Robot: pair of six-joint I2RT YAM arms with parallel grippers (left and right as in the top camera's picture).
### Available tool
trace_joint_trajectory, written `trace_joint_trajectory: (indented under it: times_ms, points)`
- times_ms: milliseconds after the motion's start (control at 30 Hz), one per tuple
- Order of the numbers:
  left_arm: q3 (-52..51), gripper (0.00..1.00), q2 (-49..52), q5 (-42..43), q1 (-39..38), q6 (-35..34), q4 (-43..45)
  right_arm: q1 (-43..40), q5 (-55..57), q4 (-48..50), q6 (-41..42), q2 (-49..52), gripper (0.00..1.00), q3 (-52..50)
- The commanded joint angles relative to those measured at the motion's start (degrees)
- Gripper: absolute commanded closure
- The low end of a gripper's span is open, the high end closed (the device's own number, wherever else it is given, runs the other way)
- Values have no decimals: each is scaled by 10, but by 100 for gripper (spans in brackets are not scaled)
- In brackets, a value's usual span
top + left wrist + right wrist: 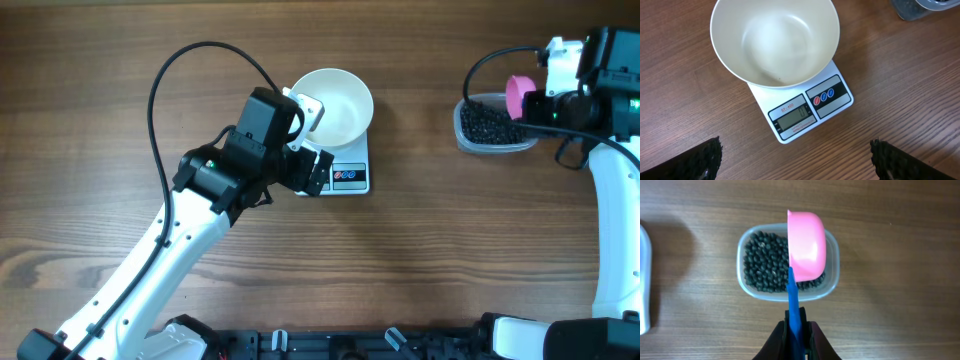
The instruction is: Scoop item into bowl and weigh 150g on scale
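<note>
Overhead, the wooden desk [450, 250] carries two work spots set well apart, weighing at the middle and the supply at my right. The left arm [170, 250] reaches in diagonally and parks just beside the scale, its left fingers [700, 160] spread wide and holding nothing; I judge it is kept there to watch the readout and stay clear of the pouring path. The white bowl [355, 85] sits on the scale [350, 178], overhanging the platform but leaving the display [794, 117] and buttons uncovered, which lets me read the weight. The bowl is empty, so no filling has been done. The clear tub [470, 135] lies near the right edge, with the black beans [490, 122] all inside it. The right fingers [815, 340] are pressed together on the blue handle [792, 300] of the pink scoop [807, 245], which is turned on edge over the tub, ready, I think, to dig in. Whether it touches the beans I cannot tell
</note>
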Motion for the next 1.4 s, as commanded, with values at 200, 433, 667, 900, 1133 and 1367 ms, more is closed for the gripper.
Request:
trace_joint_trajectory:
  times_ms: [200, 433, 667, 900, 1133, 1367]
  points:
    - [-5, 0, 4, 9, -3, 13, 0, -38, -68, -20, -15, 4, 96, -1]
    - [-5, 0, 4, 9, -3, 13, 0, -38, 7, -19, -16, 43, 96, -1]
    - [-5, 0, 4, 9, -3, 13, 0, -38, 10, -5, -15, 89, 96, -1]
    - [-5, 0, 4, 8, -3, 13, 0, -38, -13, -3, -16, 127, 96, -1]
    - [-5, 0, 4, 9, -3, 13, 0, -38, -107, -5, -46, 143, 96, -1]
    - [-5, 0, 4, 9, -3, 13, 0, -47, -141, -31, -95, 143, 96, -1]
